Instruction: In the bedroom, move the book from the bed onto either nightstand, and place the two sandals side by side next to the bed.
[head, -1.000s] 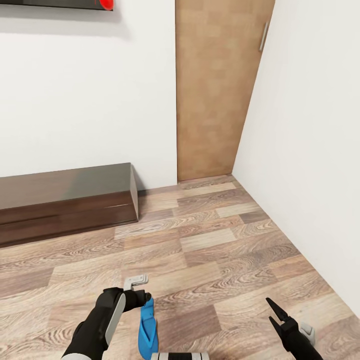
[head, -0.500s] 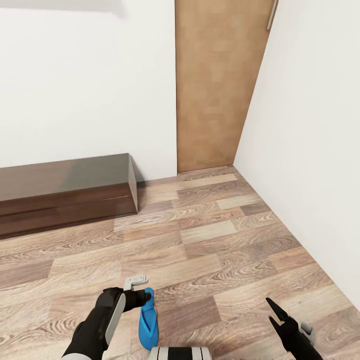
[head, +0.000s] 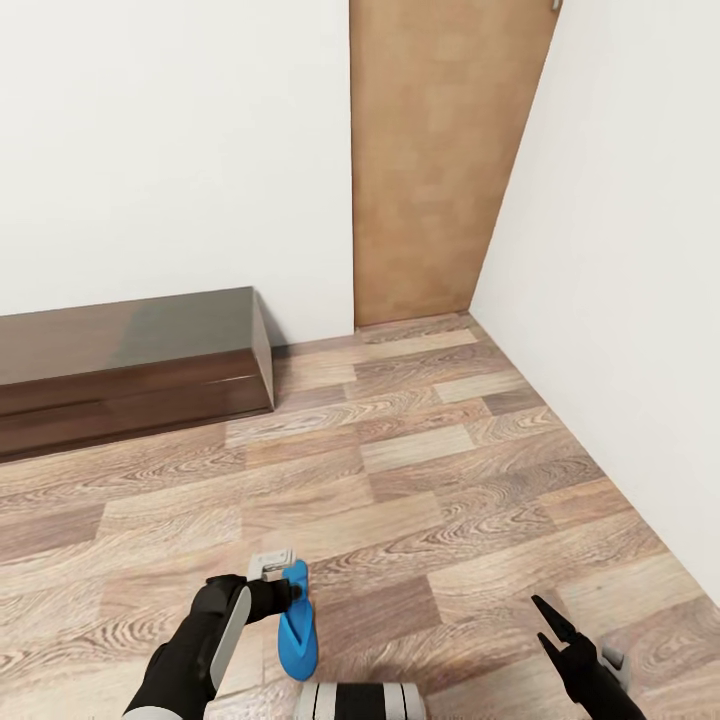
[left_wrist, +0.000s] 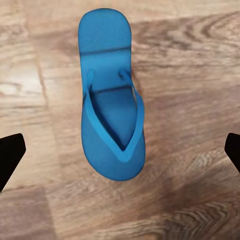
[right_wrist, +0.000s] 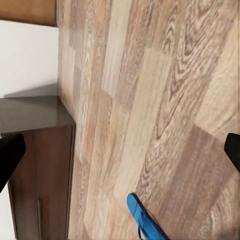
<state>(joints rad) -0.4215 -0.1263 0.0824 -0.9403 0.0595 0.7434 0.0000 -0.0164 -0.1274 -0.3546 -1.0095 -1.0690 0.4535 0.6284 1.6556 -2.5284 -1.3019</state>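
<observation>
One bright blue sandal (head: 297, 625) lies flat on the wood-plank floor, strap side up, close in front of me. My left gripper (head: 285, 590) hovers right at its far end. In the left wrist view the sandal (left_wrist: 111, 105) lies on the floor between the wide-spread fingers (left_wrist: 10, 152), which do not touch it, so this gripper is open. My right gripper (head: 555, 622) hangs open over bare floor to the right, holding nothing. The right wrist view catches one end of the sandal (right_wrist: 142, 220). The book, the bed and the nightstands are out of view.
A long dark TV bench (head: 130, 365) stands against the white wall at the left. A plain brown door (head: 440, 160) fills the room's corner. A white wall (head: 630, 300) runs along the right. Wood floor (head: 420, 470) stretches ahead.
The camera has moved: bench, door and floor have slid upward in the picture. The sandal has slid up with the floor, still beneath the left gripper. Both grippers keep their poses.
</observation>
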